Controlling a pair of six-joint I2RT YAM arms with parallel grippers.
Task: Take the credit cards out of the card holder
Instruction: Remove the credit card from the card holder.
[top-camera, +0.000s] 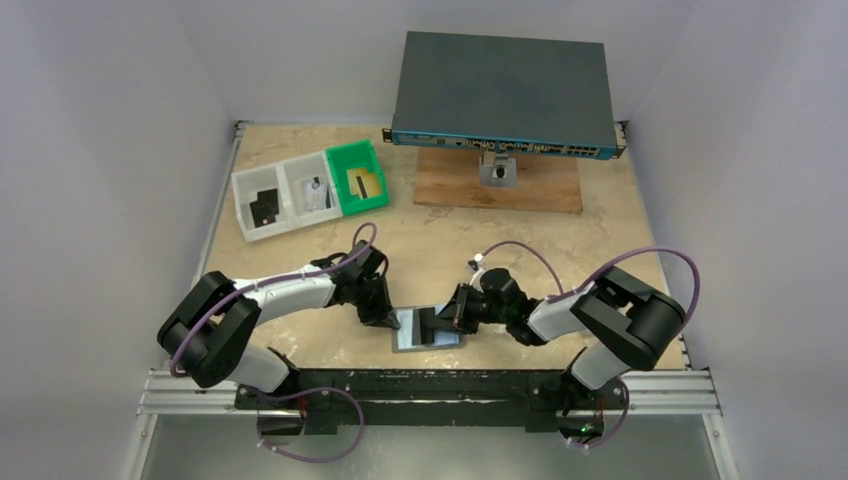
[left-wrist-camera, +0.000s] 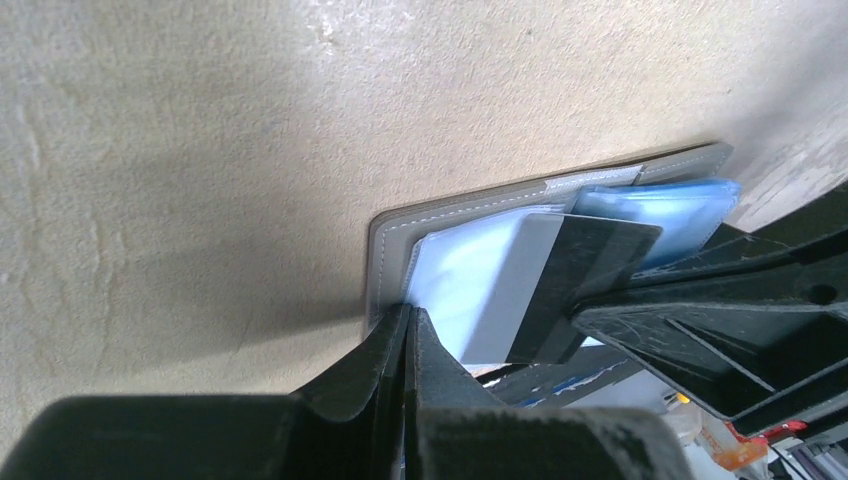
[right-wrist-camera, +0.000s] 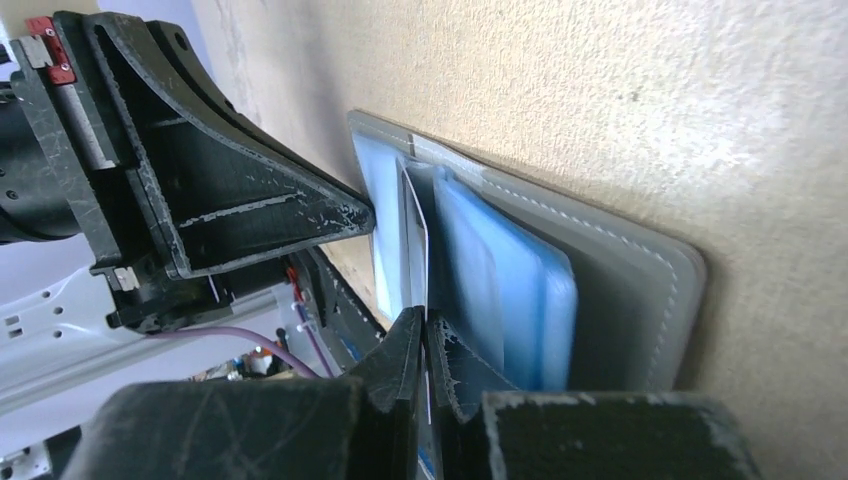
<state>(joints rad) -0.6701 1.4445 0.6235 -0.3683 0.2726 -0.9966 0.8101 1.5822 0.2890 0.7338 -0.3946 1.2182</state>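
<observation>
Right claw (right-wrist-camera: 422, 330) clenched on the edge of a silver-grey credit card (left-wrist-camera: 550, 290), partly out of the open card holder (left-wrist-camera: 395, 235) lying on the bench (left-wrist-camera: 200, 150); left claw (left-wrist-camera: 410, 325), clenched empty, pins its edge. If that pin slips, the holder could drag along.

The right gripper (left-wrist-camera: 590, 300) covers the 2 o'clock edge of the credit card (left-wrist-camera: 555, 280) and that corner of the card holder (left-wrist-camera: 400, 228).

On the table (top-camera: 440, 250) the card holder (top-camera: 428, 332) lies between the left gripper (top-camera: 388, 322) and right gripper (top-camera: 452, 320), a credit card (left-wrist-camera: 560, 280) in it, 3 trays (top-camera: 288, 195) and a box (top-camera: 503, 92) behind.
</observation>
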